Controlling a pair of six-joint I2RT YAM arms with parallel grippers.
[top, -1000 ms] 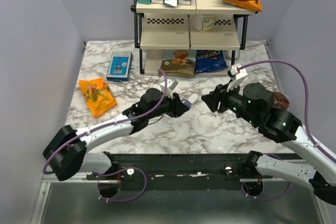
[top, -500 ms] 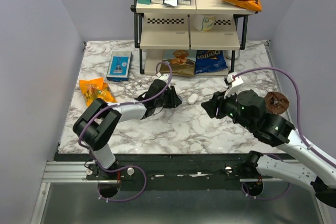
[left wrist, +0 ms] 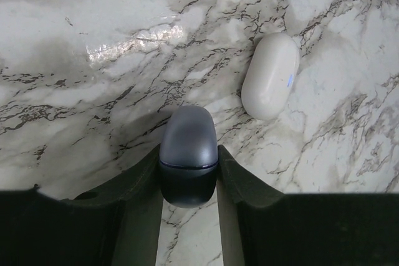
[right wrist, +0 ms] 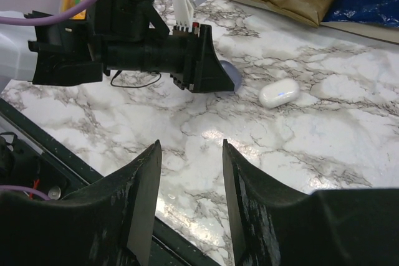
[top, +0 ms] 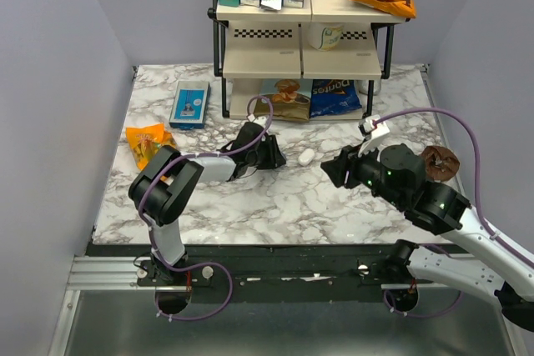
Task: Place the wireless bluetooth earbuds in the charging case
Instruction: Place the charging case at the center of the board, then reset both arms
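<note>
The charging case (left wrist: pixel 188 154), a rounded lavender-blue shell with its lid closed, sits between the fingers of my left gripper (left wrist: pixel 188 182), which is opening around it low over the marble table (top: pixel 275 198). In the top view the left gripper (top: pixel 274 154) is at mid-table and hides the case. In the right wrist view a sliver of the case (right wrist: pixel 230 74) shows at the left gripper's tip. My right gripper (right wrist: pixel 190 147) is open and empty, to the right of the left one (top: pixel 332 166). No earbuds are in view.
A white oval pebble case (top: pixel 306 156) lies just right of the left gripper, also in the left wrist view (left wrist: pixel 270 76). A shelf rack (top: pixel 300 47) with snack bags stands at the back. A blue box (top: pixel 190 104), an orange snack bag (top: pixel 148 144) and a brown donut (top: pixel 440 162) lie around.
My left arm has folded back and carried the case away from me and a little left, closer to the rack. My right gripper has shifted slightly toward me.
</note>
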